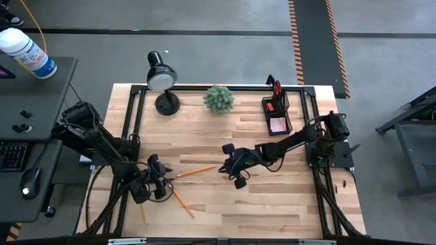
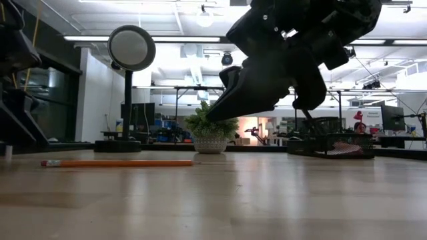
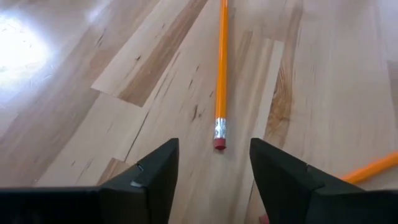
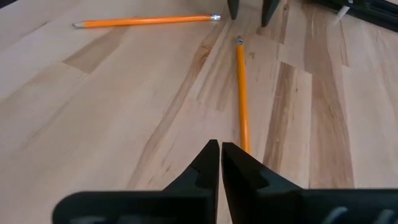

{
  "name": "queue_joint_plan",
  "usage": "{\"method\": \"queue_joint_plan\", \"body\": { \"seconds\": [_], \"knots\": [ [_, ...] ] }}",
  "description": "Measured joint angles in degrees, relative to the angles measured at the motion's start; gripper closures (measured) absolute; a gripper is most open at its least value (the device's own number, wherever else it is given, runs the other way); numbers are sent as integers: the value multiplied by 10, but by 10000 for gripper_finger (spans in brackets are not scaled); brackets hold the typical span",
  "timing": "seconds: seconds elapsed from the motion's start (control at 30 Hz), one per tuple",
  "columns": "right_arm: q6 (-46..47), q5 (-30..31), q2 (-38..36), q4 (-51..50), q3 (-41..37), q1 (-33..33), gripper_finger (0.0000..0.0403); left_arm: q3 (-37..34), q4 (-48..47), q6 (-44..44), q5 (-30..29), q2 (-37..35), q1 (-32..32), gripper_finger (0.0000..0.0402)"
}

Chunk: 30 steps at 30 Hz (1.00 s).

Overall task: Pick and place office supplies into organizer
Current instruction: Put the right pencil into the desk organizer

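Note:
An orange pencil lies flat on the wooden table between my two grippers. My left gripper is open and low at the pencil's eraser end, which lies just ahead of the gap between its fingers. My right gripper is shut and hovers above the table over the pencil's other end. A second pencil lies nearer the table's near edge. The black mesh organizer stands at the far right, with red-handled scissors and a pink pad in it.
A black desk lamp and a small green plant stand along the far edge. A third orange pencil lies near the left arm's base. Black frame rails run along the table's sides.

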Motion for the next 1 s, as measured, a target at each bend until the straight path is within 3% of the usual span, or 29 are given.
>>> {"method": "queue_joint_plan", "body": {
  "seconds": [0.27,0.67,1.0],
  "knots": [
    [0,7,0,0,0,1,392,-14,31,-1,2,0,0,242],
    [2,6,0,0,0,1,392,-30,63,3,3,1,0,241],
    [8,6,0,1,0,1,392,-28,137,29,23,74,41,240]
  ]
}}
